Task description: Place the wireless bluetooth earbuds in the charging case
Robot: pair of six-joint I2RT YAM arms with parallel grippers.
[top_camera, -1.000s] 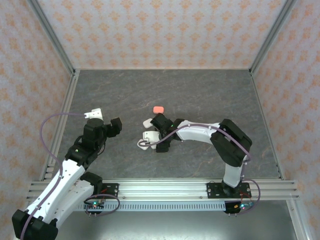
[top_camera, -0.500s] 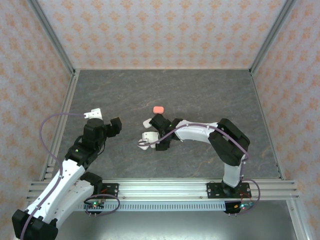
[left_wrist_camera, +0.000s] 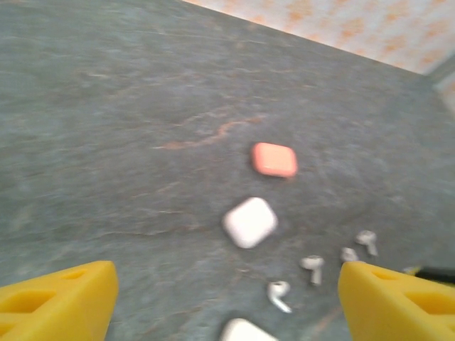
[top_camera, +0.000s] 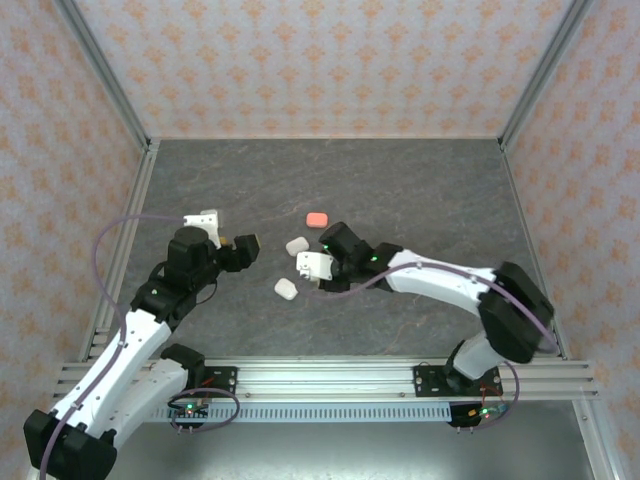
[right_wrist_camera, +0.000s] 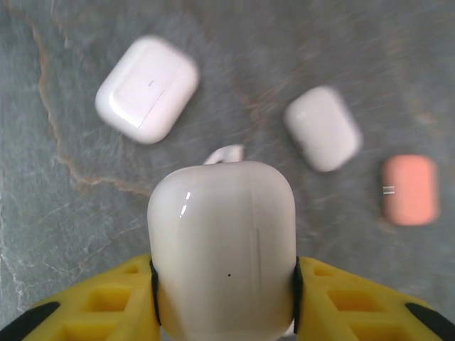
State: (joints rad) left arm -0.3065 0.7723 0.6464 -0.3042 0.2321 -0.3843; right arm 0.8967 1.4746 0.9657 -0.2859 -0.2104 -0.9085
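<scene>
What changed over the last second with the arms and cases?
The right gripper closed on a white case, and its elbow swung out to the right. The left gripper, open, shifted slightly toward the cases. The coral case and the two other white cases stayed put.

No lettering, brand or number can be read anywhere. The glossy white rounded plastic case [right_wrist_camera: 222, 241] bears only a tiny dark dot. The coral-orange rounded plastic case [right_wrist_camera: 409, 190] bears only a short pale dash, too blurred to read.
</scene>
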